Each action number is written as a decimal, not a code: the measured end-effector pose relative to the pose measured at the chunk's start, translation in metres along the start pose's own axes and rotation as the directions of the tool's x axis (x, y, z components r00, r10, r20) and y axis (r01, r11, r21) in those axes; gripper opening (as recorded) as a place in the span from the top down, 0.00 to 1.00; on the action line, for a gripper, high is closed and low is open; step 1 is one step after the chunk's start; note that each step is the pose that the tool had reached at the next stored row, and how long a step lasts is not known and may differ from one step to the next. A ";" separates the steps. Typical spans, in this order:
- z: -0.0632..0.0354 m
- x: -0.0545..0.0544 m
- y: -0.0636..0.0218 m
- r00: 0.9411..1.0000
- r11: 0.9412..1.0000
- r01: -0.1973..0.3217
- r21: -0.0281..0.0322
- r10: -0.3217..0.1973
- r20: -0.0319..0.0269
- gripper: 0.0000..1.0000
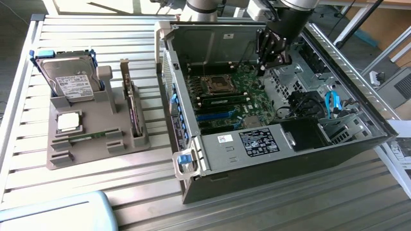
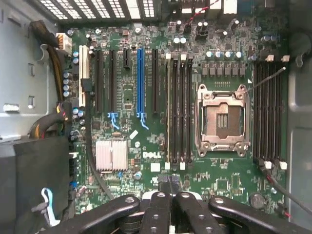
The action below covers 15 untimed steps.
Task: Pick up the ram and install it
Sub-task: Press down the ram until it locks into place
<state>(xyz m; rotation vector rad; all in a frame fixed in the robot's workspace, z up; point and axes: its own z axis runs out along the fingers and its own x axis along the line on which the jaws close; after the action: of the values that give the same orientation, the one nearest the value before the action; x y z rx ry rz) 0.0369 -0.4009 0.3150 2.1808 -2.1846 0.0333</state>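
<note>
The ram [image 1: 81, 138] is a thin green stick lying in a low slot of the grey holder [image 1: 96, 149] on the exterior view's left, well away from the arm. My gripper [image 1: 267, 61] hangs inside the open computer case [image 1: 301, 159], above the motherboard [image 1: 234, 103] near its far edge. In the wrist view the black fingertips [image 2: 164, 184] meet with nothing between them, so the gripper [image 2: 169, 185] is shut and empty. Below it lie long black memory slots [image 2: 179, 112] beside the empty processor socket [image 2: 222, 119], with more slots [image 2: 268, 112] on the socket's other side.
The holder also carries an upright hard drive [image 1: 70, 82], a small silver chip [image 1: 69, 121] and a tall expansion card [image 1: 132, 108]. Cables [image 1: 330, 103] and a drive cage crowd the case's right part. A pale blue bin corner [image 1: 57, 214] sits near the table's front.
</note>
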 end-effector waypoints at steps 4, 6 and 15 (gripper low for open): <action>0.0090 -0.001 0.0034 1.000 1.000 0.000 0.000 0.000 0.000 0.89; 0.0133 -0.001 0.0043 1.000 1.000 0.000 0.000 0.000 0.000 0.89; 0.0316 0.003 0.0044 1.000 1.000 0.000 0.000 0.000 0.000 0.89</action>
<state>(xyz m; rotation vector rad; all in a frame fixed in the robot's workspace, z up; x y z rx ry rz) 0.0317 -0.4057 0.2837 2.1808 -2.1846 0.0334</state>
